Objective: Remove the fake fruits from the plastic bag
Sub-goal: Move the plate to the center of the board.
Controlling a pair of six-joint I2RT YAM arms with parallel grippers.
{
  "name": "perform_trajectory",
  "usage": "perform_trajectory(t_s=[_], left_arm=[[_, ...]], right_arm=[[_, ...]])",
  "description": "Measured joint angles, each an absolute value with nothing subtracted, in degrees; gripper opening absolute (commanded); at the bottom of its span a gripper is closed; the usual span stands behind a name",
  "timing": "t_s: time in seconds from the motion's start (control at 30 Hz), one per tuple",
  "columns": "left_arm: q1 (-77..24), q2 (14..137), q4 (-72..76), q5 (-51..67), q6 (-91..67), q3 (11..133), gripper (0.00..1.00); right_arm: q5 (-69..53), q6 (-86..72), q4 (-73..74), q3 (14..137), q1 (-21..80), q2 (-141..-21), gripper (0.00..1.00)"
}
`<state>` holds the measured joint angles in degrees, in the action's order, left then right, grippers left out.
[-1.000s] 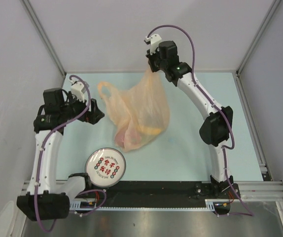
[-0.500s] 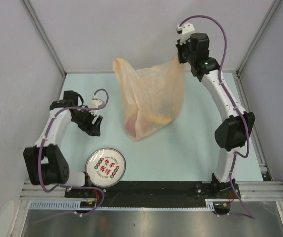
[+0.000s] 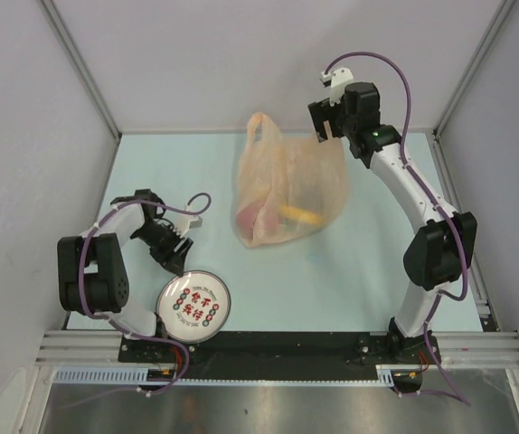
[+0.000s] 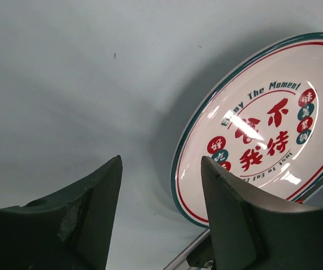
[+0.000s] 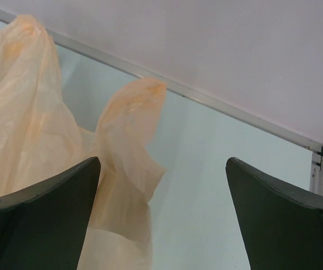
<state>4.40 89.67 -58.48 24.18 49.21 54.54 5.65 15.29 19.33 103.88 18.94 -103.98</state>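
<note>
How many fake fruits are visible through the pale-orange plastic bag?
2. A long yellow plastic fruit shows low on the right side of the thin translucent pale-orange plastic bag; a reddish plastic fruit shows low on its left. More may be hidden inside.

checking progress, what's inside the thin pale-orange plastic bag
Through the crinkled translucent pale-orange plastic bag show a long yellow plastic fruit and a reddish fruit beside it. The folded film hides any others.

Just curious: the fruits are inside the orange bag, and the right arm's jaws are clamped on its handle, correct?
No. The fruits are inside the bag, but the right jaws stand wide open, the handle free; the right wrist view shows it.
</note>
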Motion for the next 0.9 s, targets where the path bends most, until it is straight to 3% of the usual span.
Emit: perform_trajectory(t_s=[0.1, 0.43, 0.9], left_arm=[[4.08, 90.67, -57.98, 24.43, 49.63, 53.41, 0.56], [-1.91, 93.06, -57.08, 25.96, 49.21, 50.02, 0.02], [-13.32, 102.74, -57.52, 39.29, 37.23, 57.65, 0.00]], right_arm=[[6.59, 15.33, 19.33, 101.73, 19.53, -102.98, 1.00], [6.85, 16.19, 18.81, 96.97, 19.51, -97.51, 1.00], [5.04, 16.80, 18.59, 94.37, 17.17, -96.12, 1.00]])
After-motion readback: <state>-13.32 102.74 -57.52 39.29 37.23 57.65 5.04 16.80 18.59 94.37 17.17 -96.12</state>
